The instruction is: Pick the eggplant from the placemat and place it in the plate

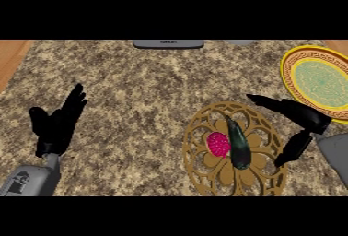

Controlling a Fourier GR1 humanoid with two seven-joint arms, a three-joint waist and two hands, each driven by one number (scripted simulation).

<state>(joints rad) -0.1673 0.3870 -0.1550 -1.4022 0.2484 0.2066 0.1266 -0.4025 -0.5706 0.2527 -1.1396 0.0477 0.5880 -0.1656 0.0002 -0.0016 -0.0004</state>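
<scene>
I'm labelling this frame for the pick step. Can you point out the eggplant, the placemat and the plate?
eggplant point(239, 144): head view, middle of its dark body.
placemat point(201, 171): head view, bare latticed left part.
plate point(293, 83): head view, yellow patterned rim.

No legible text on anything

2 grey forearms, black left hand point(60, 122), black right hand point(299, 120)

Eggplants: one eggplant point(238, 146) is lying on the placemat.
Placemats: one placemat point(204, 177) is sitting on the counter.
Plates: one plate point(318, 80) is standing at the right edge.
Pink items: one pink item point(218, 144) is resting beside the eggplant.
Hands: two are showing, left hand point(58, 124) and right hand point(299, 124).
Grey objects at the top edge: two grey objects are showing.
</scene>
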